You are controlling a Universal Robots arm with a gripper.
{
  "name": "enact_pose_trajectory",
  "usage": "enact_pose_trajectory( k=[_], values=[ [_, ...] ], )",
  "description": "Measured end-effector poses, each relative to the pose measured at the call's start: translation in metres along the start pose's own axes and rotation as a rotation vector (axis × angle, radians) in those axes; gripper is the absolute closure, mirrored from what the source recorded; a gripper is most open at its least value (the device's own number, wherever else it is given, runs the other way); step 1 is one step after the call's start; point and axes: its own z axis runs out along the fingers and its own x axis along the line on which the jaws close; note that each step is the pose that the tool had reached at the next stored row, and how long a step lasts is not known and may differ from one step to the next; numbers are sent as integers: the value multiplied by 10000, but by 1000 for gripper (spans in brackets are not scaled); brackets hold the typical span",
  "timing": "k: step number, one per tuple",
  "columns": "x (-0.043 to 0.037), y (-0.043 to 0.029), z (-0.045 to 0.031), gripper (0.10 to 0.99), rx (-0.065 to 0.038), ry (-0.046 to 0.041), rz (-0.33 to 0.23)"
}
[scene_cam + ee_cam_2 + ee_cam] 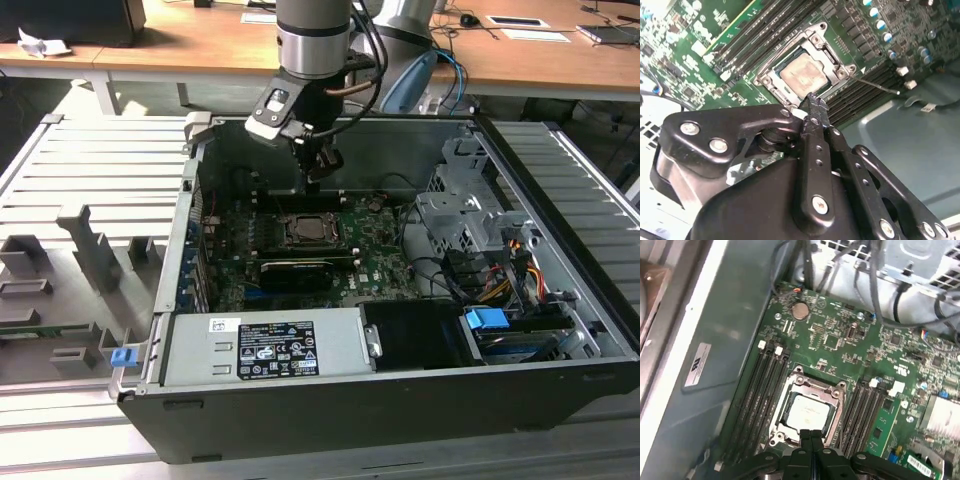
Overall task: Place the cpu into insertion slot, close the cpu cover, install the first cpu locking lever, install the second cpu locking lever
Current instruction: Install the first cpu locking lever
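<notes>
The cpu [807, 412] lies silvery face up in the insertion slot [310, 243] on the green board. Around it the cpu cover [816, 388] lies flat as a metal frame, the chip [802, 75] showing through its window. From one socket corner a thin metal lever [875, 85] juts out over the memory slots. My gripper [318, 178] hangs just above the socket's far edge in the exterior view. Its fingers [812, 436] are shut together with nothing between them, and the tips [812, 102] sit close to the cover's edge.
Memory slots [757, 395] flank the socket on both sides. A long black card [297, 270] lies in front of it. A power supply box [265, 345] fills the case's front. The drive cage [470, 215] and cables stand at the exterior view's right, and the case wall [715, 340] is close by.
</notes>
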Motion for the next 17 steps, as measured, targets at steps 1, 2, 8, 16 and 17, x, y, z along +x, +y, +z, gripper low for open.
enact_pose_trajectory(
  k=[1,2,8,16,17],
  values=[
    [0,0,0,980,-3,10,-242],
    [0,0,0,980,-4,16,-383],
    [0,0,1,980,-15,55,-1314],
    [-4,8,23,980,24,124,-2432],
    [-4,8,24,980,24,131,-2606]
  ],
)
